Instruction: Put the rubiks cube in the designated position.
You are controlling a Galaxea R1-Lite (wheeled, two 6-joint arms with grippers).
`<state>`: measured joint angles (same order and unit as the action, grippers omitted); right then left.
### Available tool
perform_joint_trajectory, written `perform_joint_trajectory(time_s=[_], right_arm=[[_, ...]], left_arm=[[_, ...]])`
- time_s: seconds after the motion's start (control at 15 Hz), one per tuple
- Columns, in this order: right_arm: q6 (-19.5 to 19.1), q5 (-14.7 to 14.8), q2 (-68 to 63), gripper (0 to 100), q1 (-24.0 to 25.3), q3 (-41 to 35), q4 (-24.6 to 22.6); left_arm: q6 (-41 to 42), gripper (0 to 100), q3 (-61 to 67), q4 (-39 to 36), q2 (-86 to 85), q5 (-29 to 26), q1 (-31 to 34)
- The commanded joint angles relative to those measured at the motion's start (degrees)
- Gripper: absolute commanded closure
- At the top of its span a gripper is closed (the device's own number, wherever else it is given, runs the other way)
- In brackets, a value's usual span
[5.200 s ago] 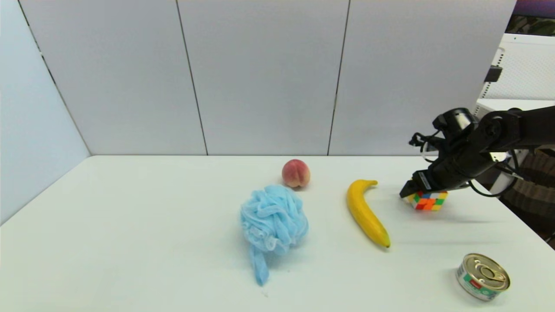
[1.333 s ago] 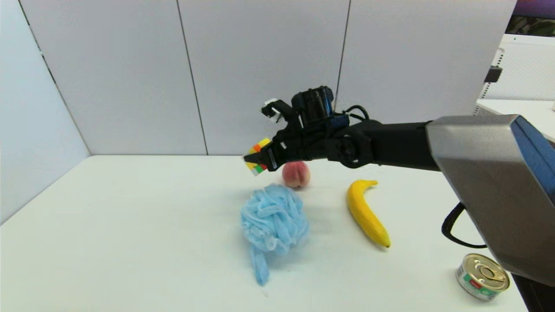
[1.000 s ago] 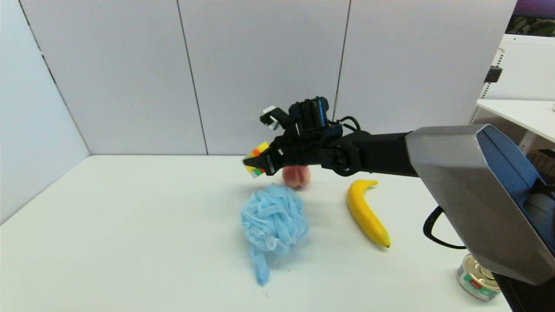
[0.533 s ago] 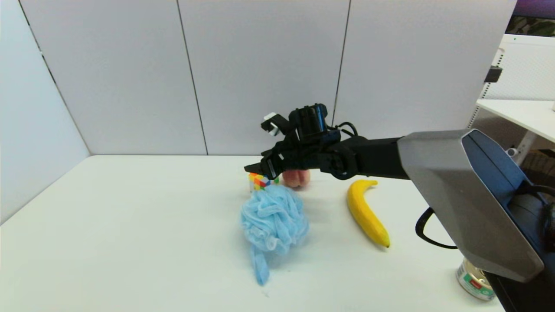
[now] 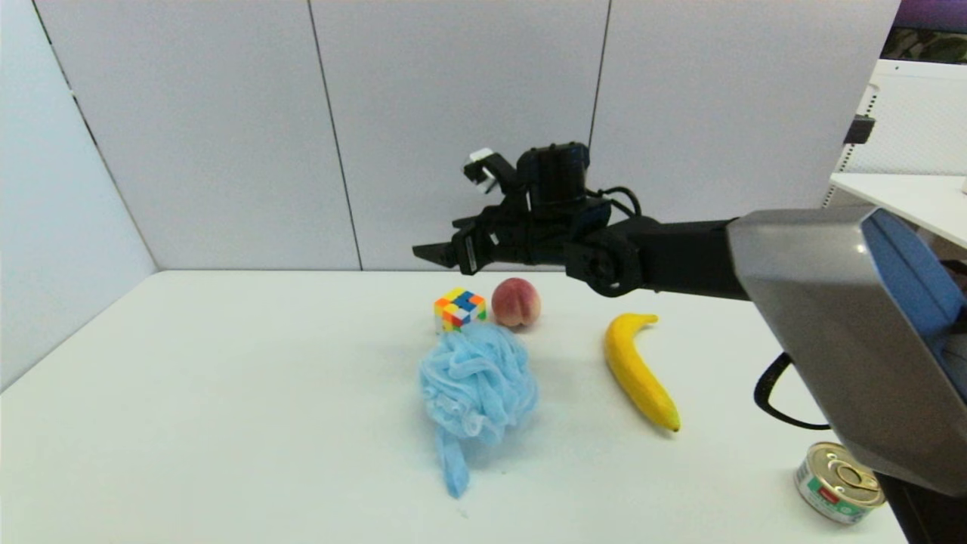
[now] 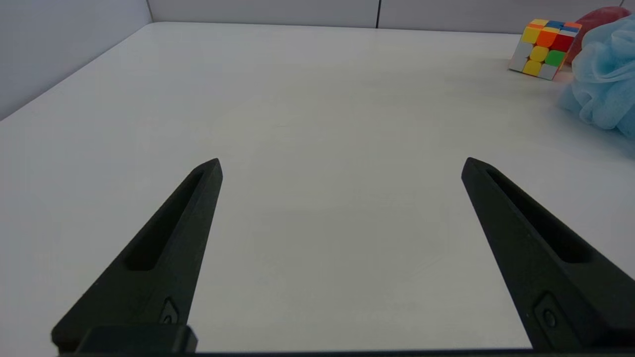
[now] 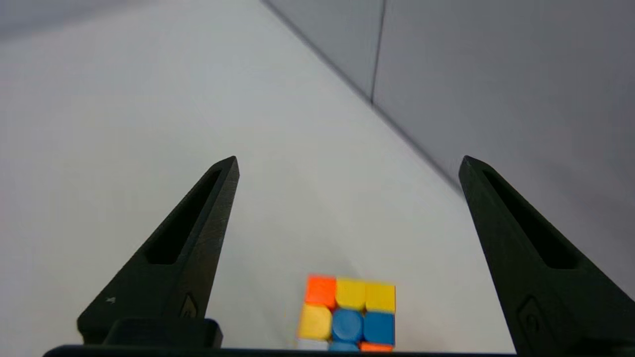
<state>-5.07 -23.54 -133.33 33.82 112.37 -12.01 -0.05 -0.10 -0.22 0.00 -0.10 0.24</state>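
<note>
- Bench (image 5: pixel 227 423): white top; all items below rest on it.
- Right tool (image 5: pixel 434 253): reaches in from the right and hangs in the air above the far middle of the bench, over and slightly left of the cube. Fingers spread wide, gripping nothing; the right wrist view shows the cube below, between the two open fingers, with clear space around it.
- Left tool (image 6: pixel 340 166): low over the near-left part of the bench, fingers wide apart, holding nothing.
- Blue bath sponge (image 5: pixel 477 385): centre of the bench, its tail trailing toward the near edge.
- Banana (image 5: pixel 636 370): right of the sponge, well apart from it.
- Tin can (image 5: pixel 838 482): near-right corner.
- Peach (image 5: pixel 516 302): far of the sponge, just right of the cube.
- Rubiks cube (image 5: pixel 459 309): standing flat on the bench, just beyond the sponge's far edge, close beside the peach; contact cannot be told.
</note>
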Motion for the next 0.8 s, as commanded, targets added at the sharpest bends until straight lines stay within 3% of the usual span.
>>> perform_joint_trajectory(time_s=[0.07, 0.27, 0.47, 0.67, 0.8], right_arm=[[4.37, -3.27, 14.15, 0, -3.05, -0.22, 0.23], [6.13, -6.69, 24.17, 0, -8.86, -1.72, 3.22], [6.04, -9.68, 32.61, 0, -17.64, -5.59, 9.28], [5.77, -9.42, 43.50, 0, -25.82, -16.92, 12.89], [5.51, -8.89, 50.27, 0, -28.72, -26.33, 12.80]], left_arm=[[-0.04, 0, 0.01, 0.04, 0.09, 0.01, 0.02], [-0.04, 0, 0.01, 0.04, 0.09, 0.01, 0.02], [-0.04, 0, 0.01, 0.04, 0.09, 0.01, 0.02], [-0.04, 0, 0.01, -0.13, 0.09, 0.01, 0.02], [-0.04, 0, 0.01, 0.04, 0.09, 0.01, 0.02]])
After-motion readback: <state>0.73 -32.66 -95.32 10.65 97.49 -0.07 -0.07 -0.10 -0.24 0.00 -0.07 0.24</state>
